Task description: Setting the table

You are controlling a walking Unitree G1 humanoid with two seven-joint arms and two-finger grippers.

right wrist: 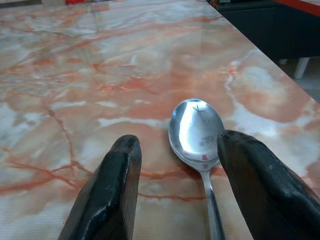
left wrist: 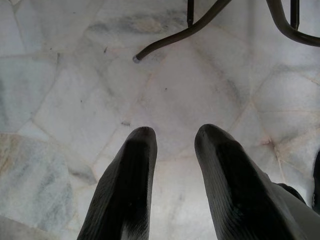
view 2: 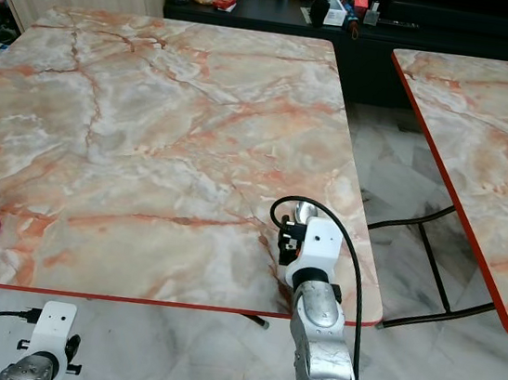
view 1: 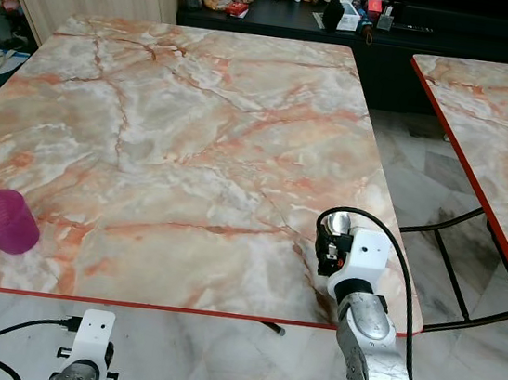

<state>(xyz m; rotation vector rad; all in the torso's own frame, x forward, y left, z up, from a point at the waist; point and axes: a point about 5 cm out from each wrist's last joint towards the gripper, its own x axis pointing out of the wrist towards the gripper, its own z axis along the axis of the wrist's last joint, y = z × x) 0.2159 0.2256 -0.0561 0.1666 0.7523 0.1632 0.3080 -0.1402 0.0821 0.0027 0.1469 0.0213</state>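
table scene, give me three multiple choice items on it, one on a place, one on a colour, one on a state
1. Where does the spoon lie on the marble table?
A. near its right front corner
B. at its far left corner
C. at its centre

2. What colour is the cup?
A. green
B. magenta
C. white

3. How is the right end effector?
A. shut on the spoon
B. open over the spoon
C. holding the cup

Answers:
1 A, the right arm reaches over that corner.
2 B, it sits near the table's left front edge.
3 B, the spoon bowl lies on the marble between its spread fingers.
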